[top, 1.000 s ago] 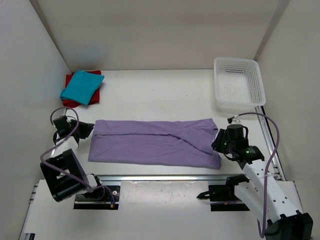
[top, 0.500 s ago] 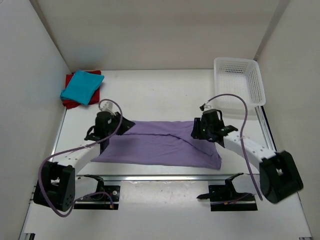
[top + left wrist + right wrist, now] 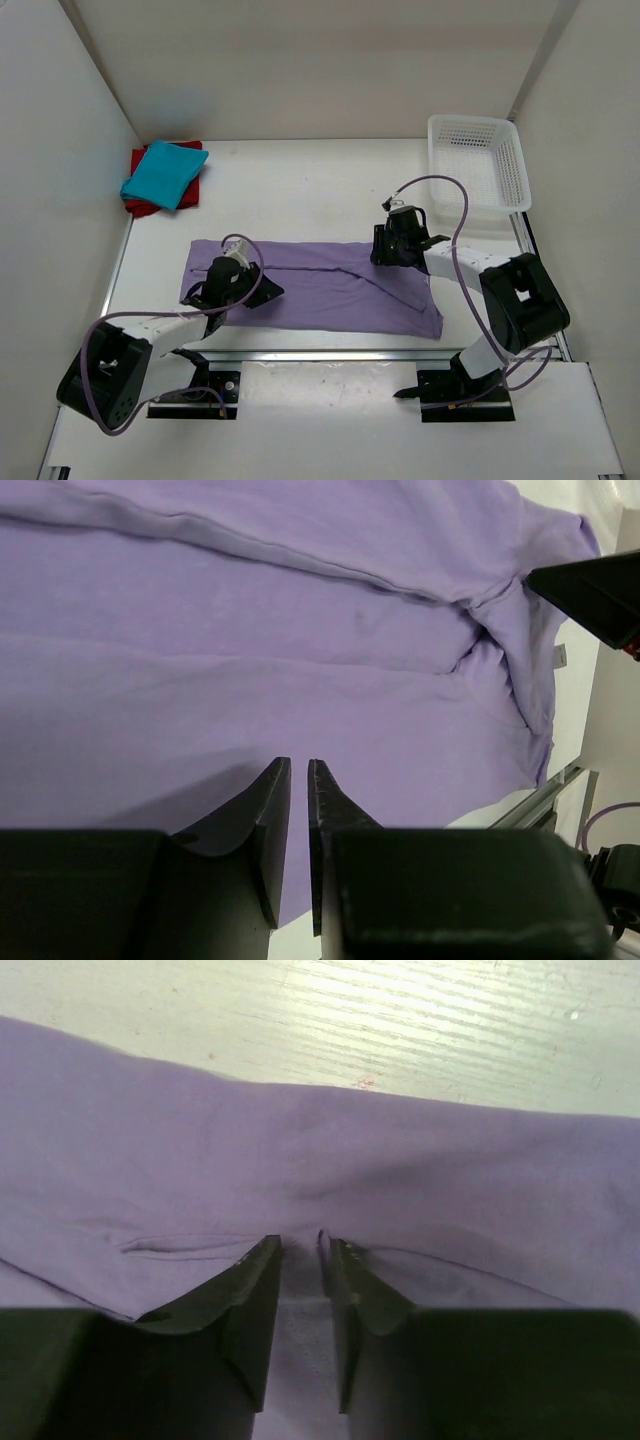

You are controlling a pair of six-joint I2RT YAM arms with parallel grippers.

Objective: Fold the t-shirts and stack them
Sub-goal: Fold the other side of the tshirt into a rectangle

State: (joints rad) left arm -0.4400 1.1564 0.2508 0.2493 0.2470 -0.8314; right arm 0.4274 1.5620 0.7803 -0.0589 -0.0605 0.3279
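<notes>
The lavender t-shirt [image 3: 330, 290] lies flat as a long band across the middle of the table. My left gripper [image 3: 265, 291] rests low over its left part; in the left wrist view the jaws [image 3: 298, 765] are nearly closed with only cloth [image 3: 300, 630] below them and nothing between. My right gripper [image 3: 382, 250] is at the shirt's upper right edge; in the right wrist view it [image 3: 302, 1245] is closing over a small ridge of lavender cloth [image 3: 300, 1140]. The teal t-shirt [image 3: 163, 172] lies folded on the dark red t-shirt [image 3: 140, 206] in the back left corner.
A white lattice basket [image 3: 478, 165] stands at the back right. A metal rail [image 3: 320, 354] runs along the near edge just below the shirt. White walls close in the left, back and right.
Both grippers moved in from the shirt's ends onto the cloth. The left gripper then came down toward the near left part; the right one shifted to the upper right edge.
</notes>
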